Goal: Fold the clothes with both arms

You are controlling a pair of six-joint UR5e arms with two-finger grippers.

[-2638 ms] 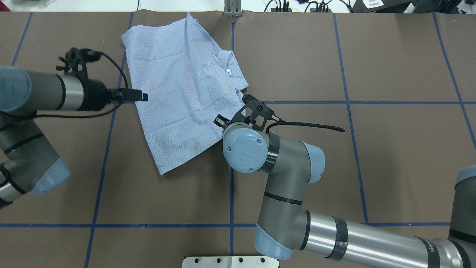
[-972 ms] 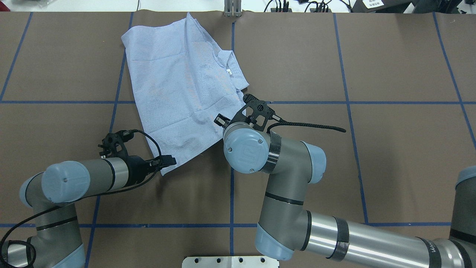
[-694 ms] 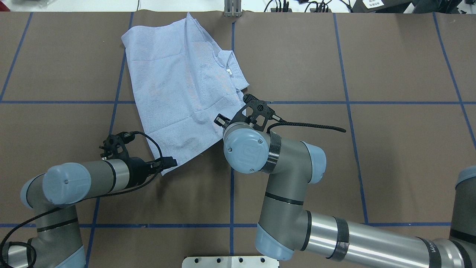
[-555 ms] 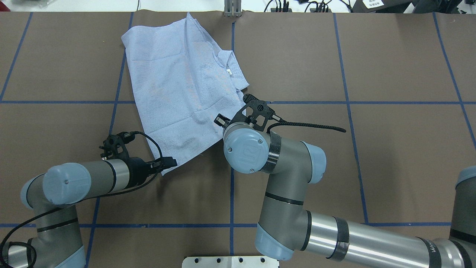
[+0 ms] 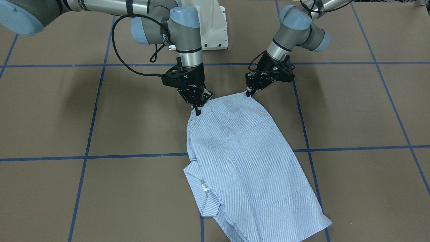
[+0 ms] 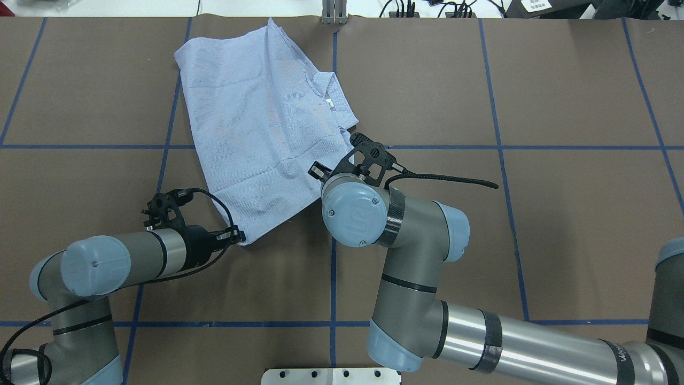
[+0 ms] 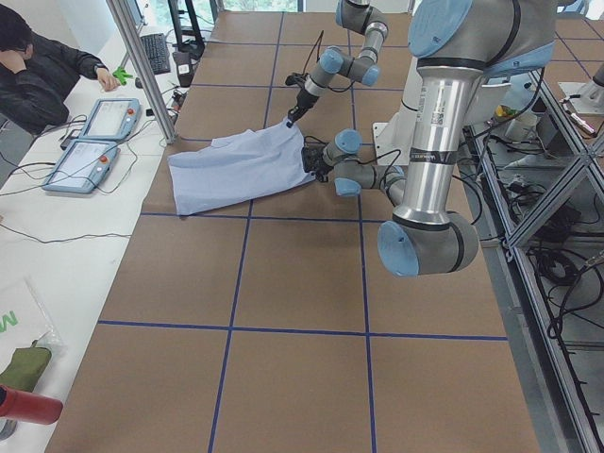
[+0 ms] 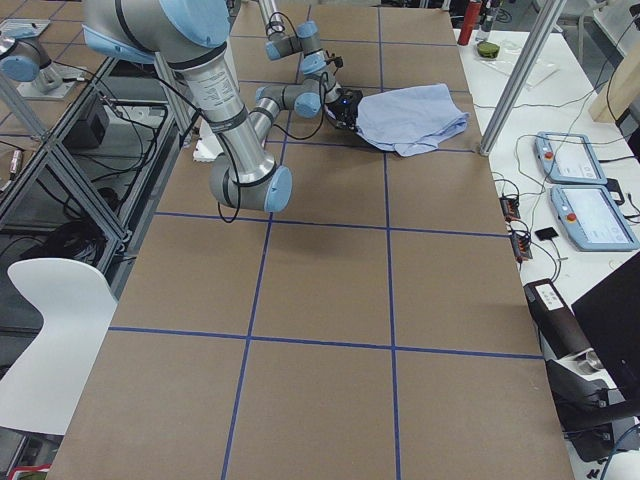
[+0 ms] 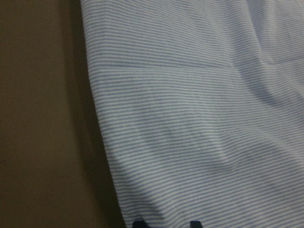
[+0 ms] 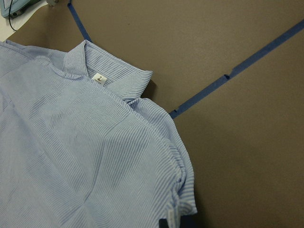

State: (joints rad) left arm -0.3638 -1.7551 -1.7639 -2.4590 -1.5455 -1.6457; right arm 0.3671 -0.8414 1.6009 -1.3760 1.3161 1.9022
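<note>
The light blue-and-white striped shirt (image 5: 248,158) lies flat on the brown table, collar and white neck label (image 5: 203,187) towards the far side. It also shows in the overhead view (image 6: 256,123). My left gripper (image 5: 248,94) is closing on the shirt's near-left hem corner, also seen from overhead (image 6: 239,235). My right gripper (image 5: 198,111) is shut on the near-right hem corner; from overhead it is hidden under its own wrist. The left wrist view shows striped cloth (image 9: 190,118) over the fingertips (image 9: 137,222). The right wrist view shows the collar and label (image 10: 99,78).
The white pedestal base (image 5: 211,30) stands behind both grippers. Blue tape lines (image 6: 331,289) grid the table. The shirt's far edge lies near the table's back edge and a metal post (image 6: 334,13). An operator (image 7: 38,66) and teach pendants (image 7: 90,142) are at a side table.
My left arm swung from the shirt's left edge to its near-left corner, came down and is now closing on it. The right arm has barely moved.
</note>
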